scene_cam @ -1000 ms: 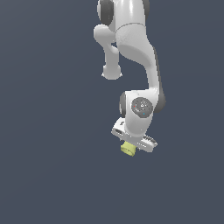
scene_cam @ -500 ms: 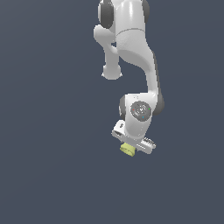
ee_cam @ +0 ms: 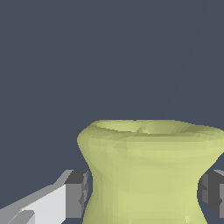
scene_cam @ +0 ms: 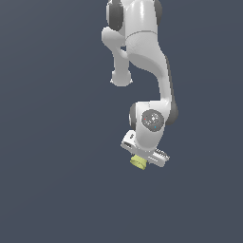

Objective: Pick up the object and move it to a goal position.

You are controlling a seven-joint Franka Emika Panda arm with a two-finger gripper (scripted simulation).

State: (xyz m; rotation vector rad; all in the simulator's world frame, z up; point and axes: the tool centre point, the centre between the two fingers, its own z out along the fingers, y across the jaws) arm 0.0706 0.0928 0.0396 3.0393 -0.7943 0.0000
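Note:
The object (scene_cam: 138, 162) is a small pale yellow-green spool with a flared rim, poking out just below the white hand of the arm in the exterior view. In the wrist view the object (ee_cam: 148, 170) fills the lower part of the picture, its narrow waist sitting between two grey finger pads (ee_cam: 78, 194). My gripper (ee_cam: 144, 192) is shut on it, one pad on each side of the waist. My gripper (scene_cam: 140, 159) hangs at the end of the bent white arm, and its fingers are mostly hidden by the hand there.
A plain dark blue-grey surface (scene_cam: 57, 180) lies all around. The white arm (scene_cam: 142, 52) reaches down from the top of the exterior view. No other thing shows.
The arm and the gripper have come down slightly over the spool. The grip on the spool is new.

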